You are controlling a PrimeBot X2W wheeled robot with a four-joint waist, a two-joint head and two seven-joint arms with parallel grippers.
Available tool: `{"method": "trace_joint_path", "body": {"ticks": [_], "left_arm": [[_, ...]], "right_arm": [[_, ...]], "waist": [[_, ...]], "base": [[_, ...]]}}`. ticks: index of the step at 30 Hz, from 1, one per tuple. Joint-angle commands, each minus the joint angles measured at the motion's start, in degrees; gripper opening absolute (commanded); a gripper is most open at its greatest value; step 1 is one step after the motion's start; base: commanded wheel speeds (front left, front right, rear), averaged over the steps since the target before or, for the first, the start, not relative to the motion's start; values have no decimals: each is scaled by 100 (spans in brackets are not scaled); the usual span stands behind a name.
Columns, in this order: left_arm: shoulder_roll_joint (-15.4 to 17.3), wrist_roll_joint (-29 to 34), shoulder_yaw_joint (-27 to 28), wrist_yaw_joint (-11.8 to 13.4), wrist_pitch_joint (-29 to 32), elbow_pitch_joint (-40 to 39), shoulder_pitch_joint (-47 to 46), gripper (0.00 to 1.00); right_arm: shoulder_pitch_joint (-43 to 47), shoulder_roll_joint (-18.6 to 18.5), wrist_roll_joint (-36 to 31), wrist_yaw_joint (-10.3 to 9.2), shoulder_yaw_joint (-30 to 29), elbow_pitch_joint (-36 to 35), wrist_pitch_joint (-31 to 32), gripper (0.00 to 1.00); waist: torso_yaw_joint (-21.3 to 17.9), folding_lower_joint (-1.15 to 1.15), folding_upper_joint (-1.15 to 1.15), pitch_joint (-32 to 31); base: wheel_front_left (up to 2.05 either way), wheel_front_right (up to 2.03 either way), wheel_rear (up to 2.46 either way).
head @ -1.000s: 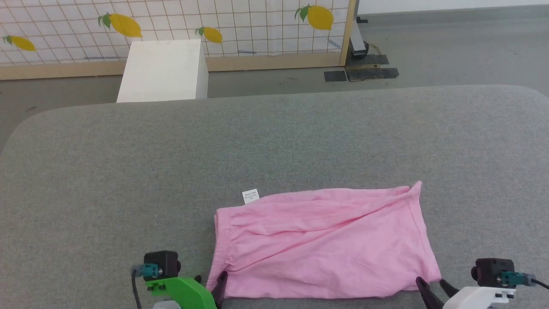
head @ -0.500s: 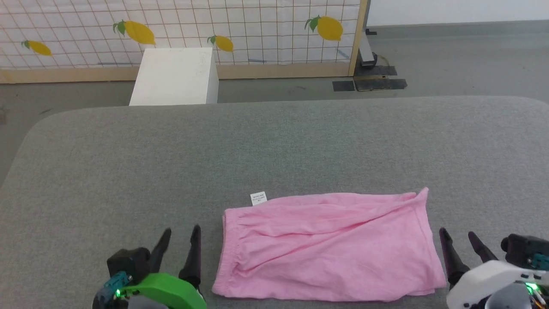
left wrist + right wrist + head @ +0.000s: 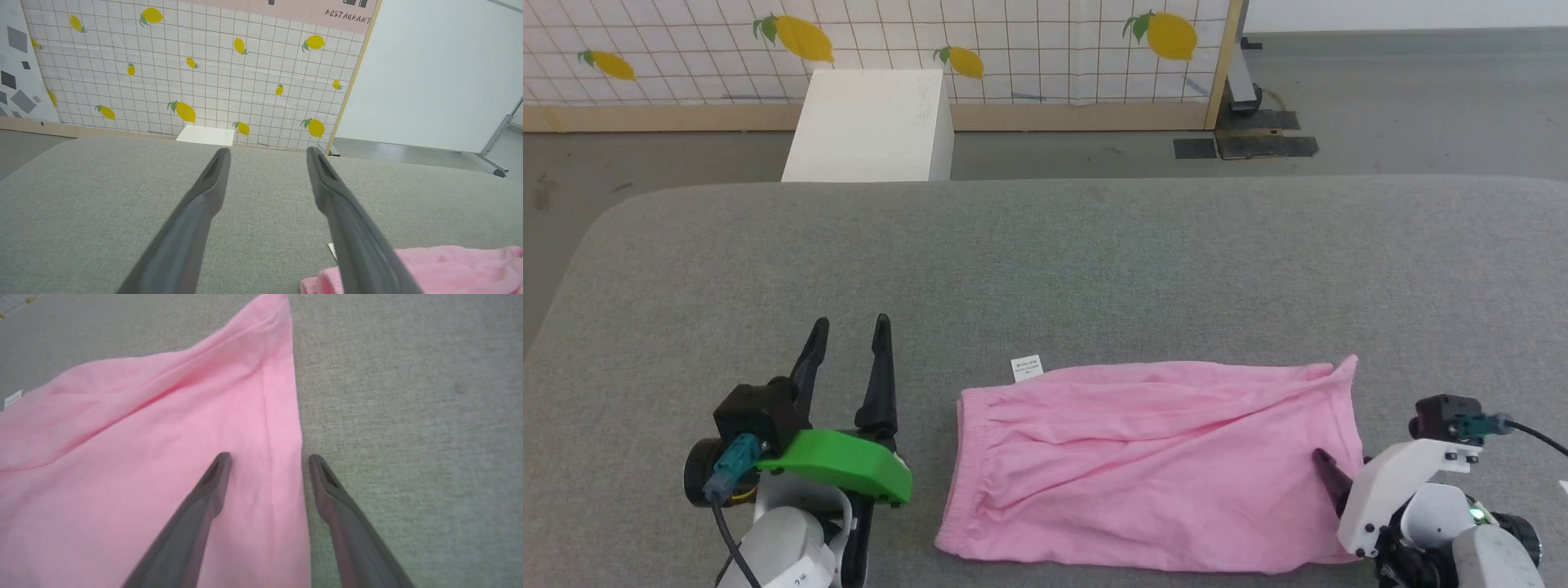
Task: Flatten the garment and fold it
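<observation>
Left tool (image 3: 849,322) and right tool (image 3: 267,457) gape empty, shorts (image 3: 1152,465) nearly flat between them. Folding seems next: pinch the edges.

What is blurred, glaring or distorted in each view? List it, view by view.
Head view: even, soft light, no glare, light pink thin fabric shorts sharp. Left wrist view: lemon-print grid wall panel leans outward; left pincer fingers soft near the lens. Right wrist view: right pincer fingers blurred toward the bottom edge.
</observation>
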Motion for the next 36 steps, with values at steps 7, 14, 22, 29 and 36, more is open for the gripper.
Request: {"method": "trace_joint_path", "body": {"ticks": [7, 14, 22, 29, 36], "left_arm": [[-362, 479, 576, -383, -26, 169, -42, 100], [-533, 656, 810, -603, -27, 320, 7, 100], [-679, 787, 979, -744, -27, 389, 41, 100], [-743, 852, 1095, -825, -27, 443, 107, 100], [-786, 901, 1157, -880, -27, 508, 187, 100]], "right_arm": [[-179, -2, 236, -9, 408, 449, 641, 30], [-123, -2, 374, -9, 416, 263, 243, 0], [181, -2, -799, -9, -768, -484, 41, 0], [607, -2, -1313, -9, -837, -1795, 462, 0], [962, -2, -1057, -9, 565, -3495, 1229, 0]], "waist": [[52, 0, 0, 27], [24, 0, 0, -7], [16, 0, 0, -33], [-5, 0, 0, -83], [-9, 0, 0, -141]], "base": [[0, 0, 0], [0, 0, 0], [0, 0, 0], [0, 0, 0], [0, 0, 0]]}}
